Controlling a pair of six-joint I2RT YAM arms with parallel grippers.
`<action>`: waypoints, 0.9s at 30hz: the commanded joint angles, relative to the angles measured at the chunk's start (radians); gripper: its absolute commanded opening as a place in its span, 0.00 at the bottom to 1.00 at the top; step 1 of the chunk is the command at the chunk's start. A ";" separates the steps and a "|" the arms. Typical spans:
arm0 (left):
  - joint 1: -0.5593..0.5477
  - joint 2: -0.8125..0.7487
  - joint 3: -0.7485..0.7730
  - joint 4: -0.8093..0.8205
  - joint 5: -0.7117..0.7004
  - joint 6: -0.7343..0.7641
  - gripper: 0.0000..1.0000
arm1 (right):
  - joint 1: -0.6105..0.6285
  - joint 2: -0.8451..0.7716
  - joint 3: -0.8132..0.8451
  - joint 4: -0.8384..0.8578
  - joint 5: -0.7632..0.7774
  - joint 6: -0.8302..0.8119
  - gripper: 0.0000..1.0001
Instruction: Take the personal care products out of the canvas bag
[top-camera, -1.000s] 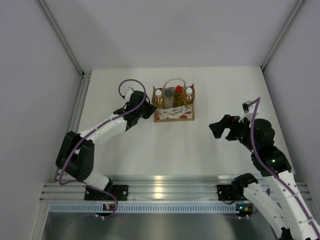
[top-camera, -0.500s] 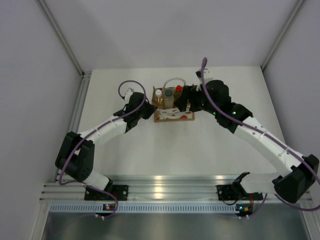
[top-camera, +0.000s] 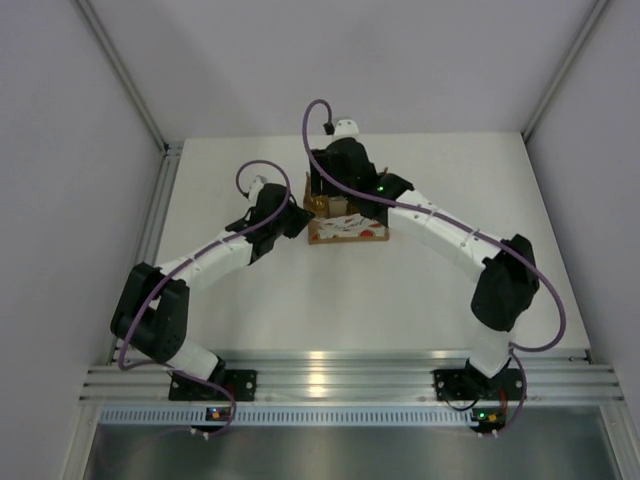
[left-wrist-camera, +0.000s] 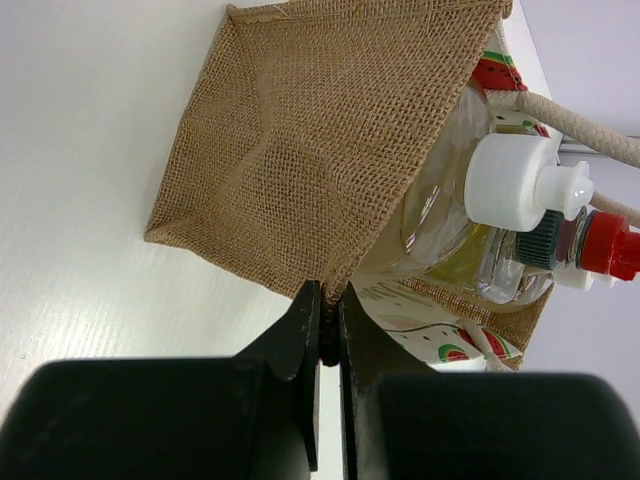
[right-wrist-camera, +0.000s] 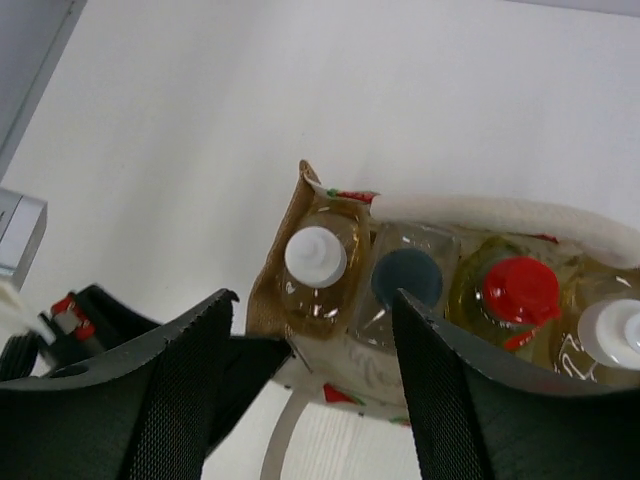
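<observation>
The canvas bag (top-camera: 350, 229) stands at the table's far middle, its white panel printed with red marks. My left gripper (left-wrist-camera: 328, 305) is shut on the bag's brown side edge (left-wrist-camera: 320, 150). In the right wrist view the bag holds several bottles in a row: a white-capped amber one (right-wrist-camera: 315, 255), a dark-grey-capped pale one (right-wrist-camera: 407, 277), a red-capped one (right-wrist-camera: 520, 290) and another white-capped one (right-wrist-camera: 615, 325). My right gripper (right-wrist-camera: 315, 296) hangs open just above the left end of the row, its fingers either side of the first white-capped bottle. In the top view the right arm (top-camera: 345, 165) hides most bottles.
The bag's whitish rope handle (left-wrist-camera: 580, 120) loops over the bottles. The left gripper's black body (right-wrist-camera: 245, 365) sits close beside the bag's left end, under my right gripper's left finger. White walls enclose the table on three sides.
The right arm swung from the table's right side to above the bag's left end, and its jaws narrowed somewhat. The left gripper kept its hold on the bag edge.
</observation>
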 joint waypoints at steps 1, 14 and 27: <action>0.018 0.011 -0.023 -0.034 -0.020 0.000 0.00 | 0.021 0.077 0.120 0.014 0.087 -0.048 0.63; 0.021 0.025 -0.003 -0.030 0.006 -0.007 0.00 | 0.022 0.253 0.258 -0.046 0.140 -0.060 0.51; 0.021 0.026 -0.003 -0.030 0.011 -0.008 0.00 | 0.027 0.317 0.243 -0.045 0.117 -0.037 0.46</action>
